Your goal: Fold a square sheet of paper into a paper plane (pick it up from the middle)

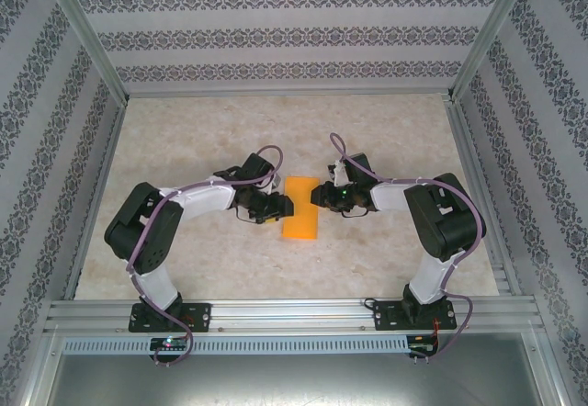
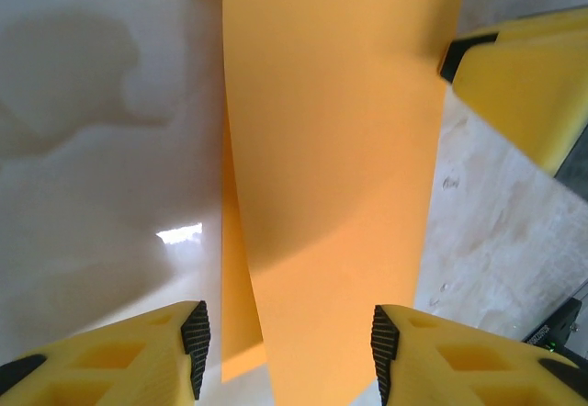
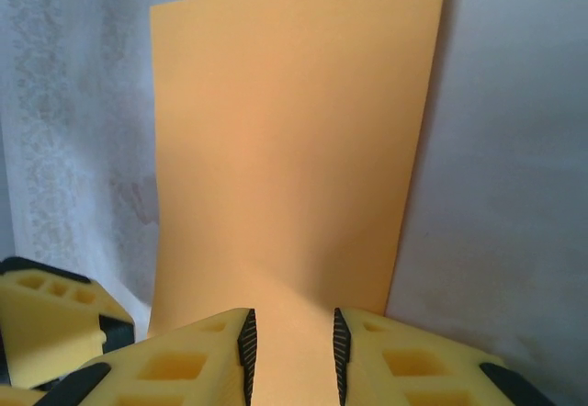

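The square sheet of paper (image 1: 300,215) is bright orange and lies folded in half, a tall rectangle on the table between the two arms. My left gripper (image 1: 287,207) is at its left edge and my right gripper (image 1: 315,193) at its right edge. In the left wrist view the paper (image 2: 331,149) runs between the open fingers of the left gripper (image 2: 287,346). Its upper layer is lifted and skewed off the lower one. In the right wrist view the right gripper (image 3: 290,355) holds its pads a narrow gap apart over the paper (image 3: 294,149), which bulges slightly there.
The marbled tabletop (image 1: 184,140) is bare around the paper. Patterned walls and metal frame posts (image 1: 101,84) close in the sides and back. A finger of the right gripper (image 2: 524,84) shows in the left wrist view, close to the paper's edge.
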You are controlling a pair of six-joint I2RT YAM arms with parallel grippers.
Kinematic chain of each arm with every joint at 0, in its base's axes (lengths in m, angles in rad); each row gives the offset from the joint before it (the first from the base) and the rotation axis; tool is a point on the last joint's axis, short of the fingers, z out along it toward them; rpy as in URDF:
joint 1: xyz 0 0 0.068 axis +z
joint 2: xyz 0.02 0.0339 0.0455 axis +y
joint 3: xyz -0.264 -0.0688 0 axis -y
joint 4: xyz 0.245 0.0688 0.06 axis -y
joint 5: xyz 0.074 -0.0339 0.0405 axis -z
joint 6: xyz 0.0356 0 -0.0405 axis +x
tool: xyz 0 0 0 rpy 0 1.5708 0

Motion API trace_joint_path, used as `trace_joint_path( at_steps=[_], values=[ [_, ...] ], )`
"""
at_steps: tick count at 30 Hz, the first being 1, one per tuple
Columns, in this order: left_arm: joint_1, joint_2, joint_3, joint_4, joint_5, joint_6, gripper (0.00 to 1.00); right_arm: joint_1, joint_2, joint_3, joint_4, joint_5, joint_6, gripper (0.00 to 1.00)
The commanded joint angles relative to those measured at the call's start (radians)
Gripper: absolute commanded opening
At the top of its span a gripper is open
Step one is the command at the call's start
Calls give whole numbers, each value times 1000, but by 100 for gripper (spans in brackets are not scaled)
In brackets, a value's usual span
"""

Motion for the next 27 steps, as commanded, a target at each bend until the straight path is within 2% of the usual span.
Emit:
trace_joint_path(
  at_steps=[1, 6, 13, 18, 23, 27],
  values=[
    [-34, -44, -41, 57, 11, -77, 53, -6, 30, -38, -18, 50, -5, 31],
    [-71, -46, -66, 112, 15, -124, 53, -6, 32, -50, -5, 49, -3, 30],
    [-76, -49, -43, 130, 13, -131, 50, -10, 27, -64, 1, 48, -3, 30],
    [-75, -62, -1, 52, -37, -82, 38, -13, 18, -64, 17, 37, 5, 30],
    [-73, -52, 23, 34, -65, -48, 17, -17, -7, -57, 38, 16, 26, 31],
    [-74, -36, 51, 22, -61, -7, 9, -29, -40, -57, 63, -3, 52, 33]
  ],
)
